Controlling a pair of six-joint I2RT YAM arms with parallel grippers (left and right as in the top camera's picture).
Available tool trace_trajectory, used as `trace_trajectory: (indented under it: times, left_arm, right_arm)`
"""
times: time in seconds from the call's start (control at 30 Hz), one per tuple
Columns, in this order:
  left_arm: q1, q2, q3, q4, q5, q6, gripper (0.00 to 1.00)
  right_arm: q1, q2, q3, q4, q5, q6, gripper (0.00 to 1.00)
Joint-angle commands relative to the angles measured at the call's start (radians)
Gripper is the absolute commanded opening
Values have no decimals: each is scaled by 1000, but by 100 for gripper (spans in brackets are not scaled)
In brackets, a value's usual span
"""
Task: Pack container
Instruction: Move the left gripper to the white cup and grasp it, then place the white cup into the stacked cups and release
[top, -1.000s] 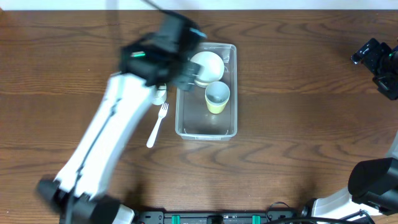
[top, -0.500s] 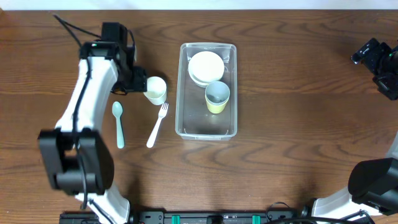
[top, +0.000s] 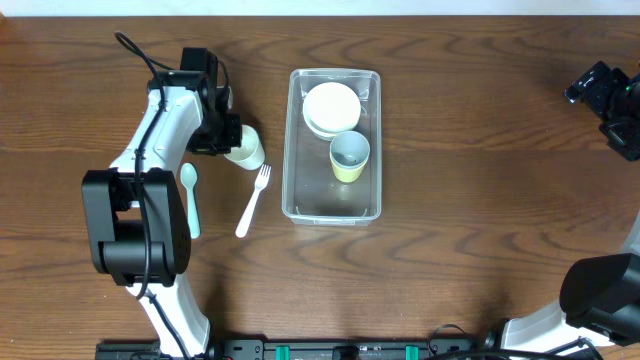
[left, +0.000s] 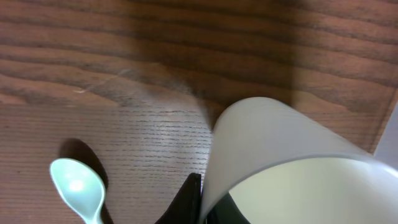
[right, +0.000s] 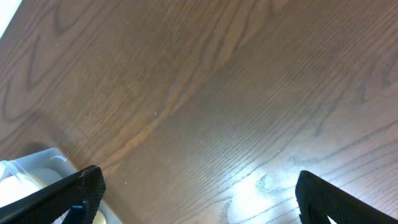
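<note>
The clear container (top: 333, 210) lies in the middle of the table, holding stacked white bowls (top: 331, 108) and a yellow-green cup (top: 349, 157). Left of it, a white cup (top: 247, 148) leans tilted, and my left gripper (top: 228, 136) is shut on its wall. In the left wrist view the white cup (left: 292, 162) fills the right side, with one dark finger (left: 188, 200) outside the wall and the other inside. My right gripper (top: 600, 92) hangs open at the far right, nothing between its fingers (right: 81, 193).
A white fork (top: 254, 188) lies in front of the white cup, left of the container. A pale green spoon (top: 189, 198) lies left of the fork, also in the left wrist view as the spoon (left: 78, 186). A container corner (right: 37, 167) shows in the right wrist view.
My left arm swung from beside the container out to the white cup on the left. Its jaws closed on the cup's wall, and the cup now leans.
</note>
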Motion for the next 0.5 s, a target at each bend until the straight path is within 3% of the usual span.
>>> trace_trajectory:
  times: [0.0, 0.27, 0.47]
  left_arm:
    - [-2, -24, 14, -4, 2, 50, 6]
    - [-45, -255, 170, -156, 24, 73, 6]
    - [-246, -450, 232, -121, 56, 73, 6]
  right_arm:
    - [-5, 4, -2, -1, 0, -6, 99]
    - [-5, 4, -2, -1, 0, -6, 99]
    - [-5, 4, -2, -1, 0, -6, 99]
